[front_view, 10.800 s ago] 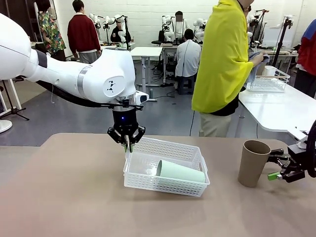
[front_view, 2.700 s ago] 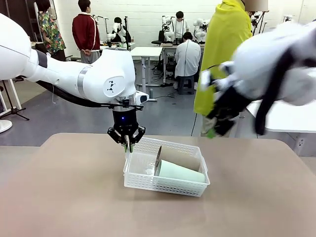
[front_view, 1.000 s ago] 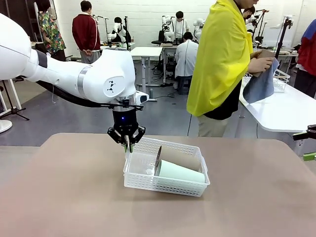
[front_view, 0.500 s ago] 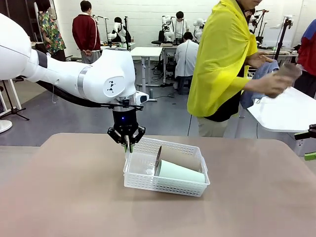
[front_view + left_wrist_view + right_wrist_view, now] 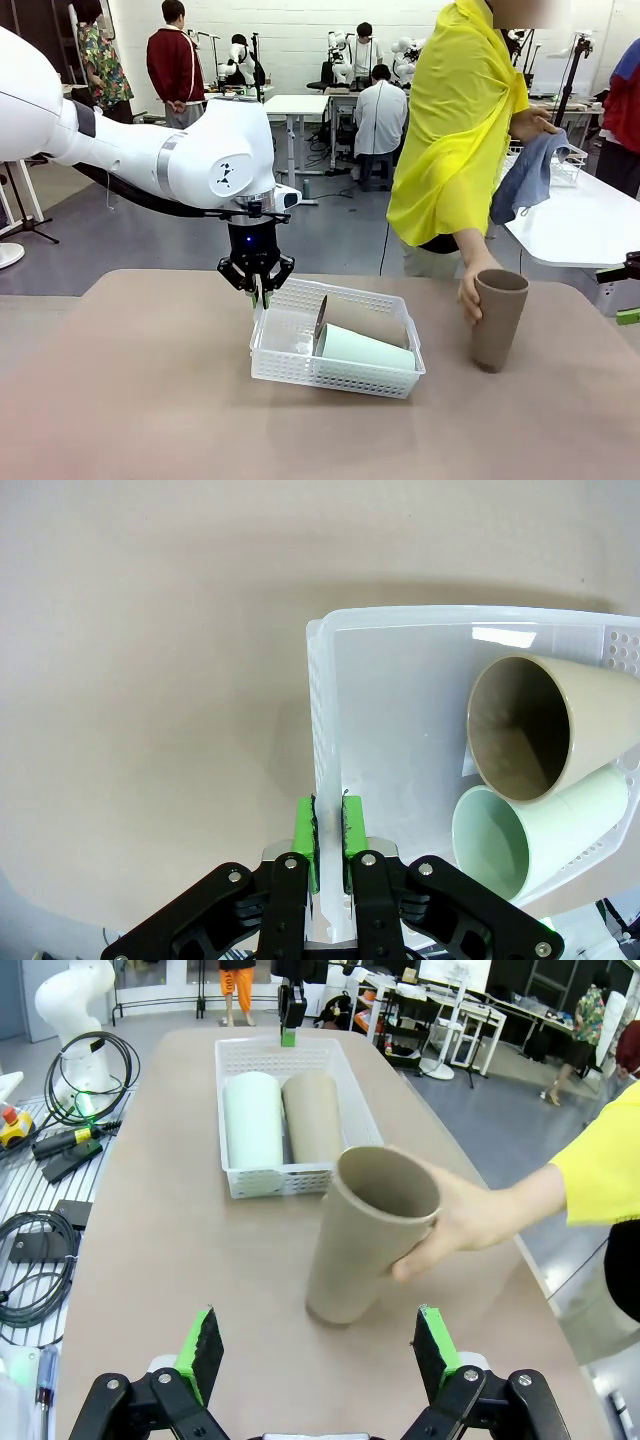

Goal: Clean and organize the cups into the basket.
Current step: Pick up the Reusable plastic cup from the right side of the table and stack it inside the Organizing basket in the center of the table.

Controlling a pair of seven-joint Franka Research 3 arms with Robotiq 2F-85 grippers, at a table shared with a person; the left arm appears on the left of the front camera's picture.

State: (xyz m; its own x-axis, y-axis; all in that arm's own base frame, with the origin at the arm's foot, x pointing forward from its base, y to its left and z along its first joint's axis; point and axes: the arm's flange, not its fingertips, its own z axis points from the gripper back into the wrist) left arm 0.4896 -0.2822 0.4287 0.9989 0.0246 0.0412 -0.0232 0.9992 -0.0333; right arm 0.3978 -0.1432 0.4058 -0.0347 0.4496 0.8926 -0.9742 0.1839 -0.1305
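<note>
The white basket (image 5: pixel 330 375) sits mid-table with a mint green cup (image 5: pixel 368 351) and a brown cup (image 5: pixel 365 320) lying side by side in it. My left gripper (image 5: pixel 258 293) is shut on the basket's left rim; in the left wrist view its green pads (image 5: pixel 305 830) clamp the basket wall (image 5: pixel 322 710) beside the brown cup (image 5: pixel 520 730) and mint cup (image 5: pixel 495 845). A person's hand (image 5: pixel 468 298) holds a second brown cup (image 5: pixel 497 320) upright on the table at the right. My right gripper (image 5: pixel 320 1345) stands open well to the right of that cup (image 5: pixel 365 1235).
The person in yellow stands at the table's far right side with a blue cloth (image 5: pixel 525 180) in the other hand. Bare tabletop lies in front of and left of the basket (image 5: pixel 280 1175). Cables (image 5: pixel 40 1260) lie off the table's edge in the right wrist view.
The person's hand came down from the far table and stood a brown cup upright on the table at the right. My right arm has moved up; my left arm has not moved.
</note>
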